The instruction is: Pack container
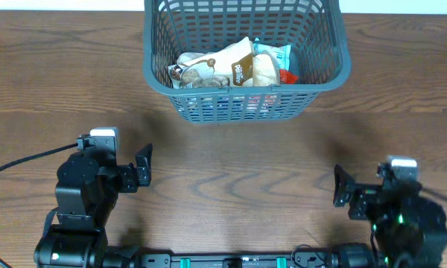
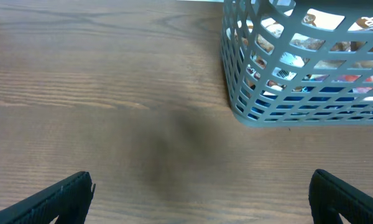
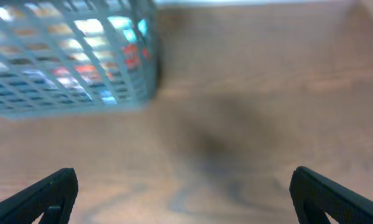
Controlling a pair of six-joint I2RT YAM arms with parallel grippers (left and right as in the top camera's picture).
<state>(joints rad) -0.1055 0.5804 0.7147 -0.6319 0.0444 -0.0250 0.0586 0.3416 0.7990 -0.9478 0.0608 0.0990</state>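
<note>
Upright at the far middle of the desk (image 1: 59, 89): the container (image 1: 155, 74), grey and lattice-walled, well apart from both arms. Heaped inside it: snack packets, with a white-and-brown packet (image 1: 212, 65) at left and middle, a pale blue packet (image 1: 274, 53) toward the back right, and a red wrapper (image 1: 286, 76) just beside that. More blue and red showing through the front wall.

At the near left: the left tool (image 1: 143, 165), released and spread wide, its fingers (image 2: 68, 196) empty. Over bare wood, and aimed toward the left corner of the container (image 2: 286, 99).

At the near right: the right tool (image 1: 341, 186), likewise released, with fingers (image 3: 43, 196) wide apart and empty. Also over bare wood. In that wrist view, blurred, the container (image 3: 68, 81) up at the left, well apart from the tool.
</note>
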